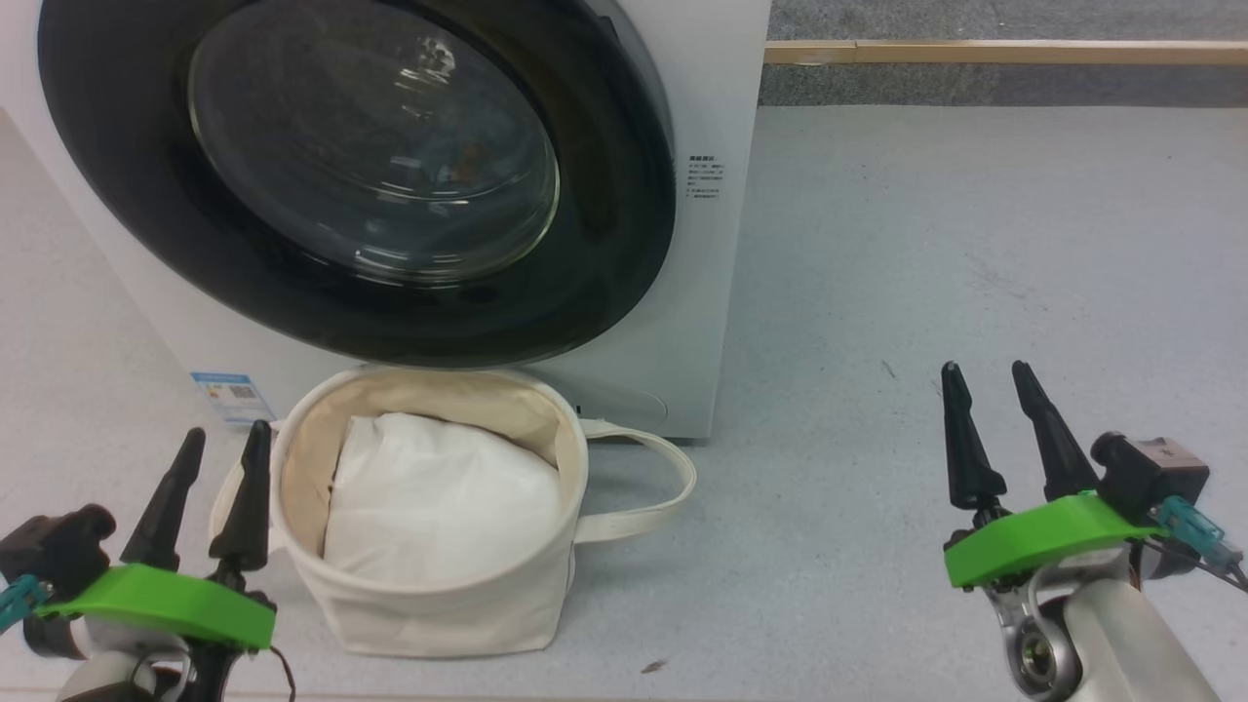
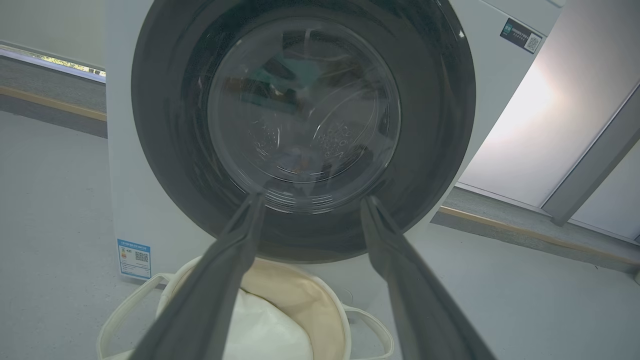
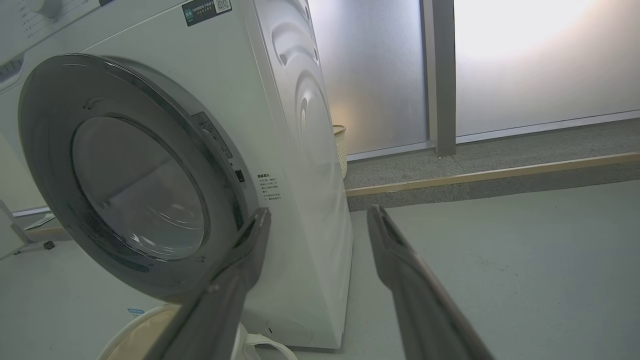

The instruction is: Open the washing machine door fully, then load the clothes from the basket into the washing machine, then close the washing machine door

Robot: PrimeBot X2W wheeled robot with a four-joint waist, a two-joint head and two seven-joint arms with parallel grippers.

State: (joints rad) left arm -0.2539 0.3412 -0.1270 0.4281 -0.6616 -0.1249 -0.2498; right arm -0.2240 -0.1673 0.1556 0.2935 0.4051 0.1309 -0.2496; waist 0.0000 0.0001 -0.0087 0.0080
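Nearest to you, low on the left, your left gripper [image 1: 229, 429] has its two dark fingers spread and nothing between them, tips pointing away toward the machine. Over on the right, well apart, your right gripper [image 1: 984, 369] is the same: fingers released, empty, above bare grey floor [image 1: 975, 244].

Just right of the left gripper stands the basket [image 1: 439, 614], upright, mouth facing up. One looped handle [image 1: 673, 487] sticks out to the right and lies low, and another shows on the left by your inner left finger; whether the two touch, I cannot tell. Inside sits a plain white cushion [image 1: 439, 497], closer to the right wall.

Right behind the basket is the washing machine [image 1: 712, 292], with a small blue label [image 1: 224, 395] low on its front at the left. The washing machine door [image 1: 604, 244] stands slightly ajar, its face turned toward you, its lower rim overhanging the basket's far edge. Its glass bowl [image 1: 370, 146] sinks away from you. In the left wrist view your fingers frame that glass; teal and orange patches behind it are too murky to name.
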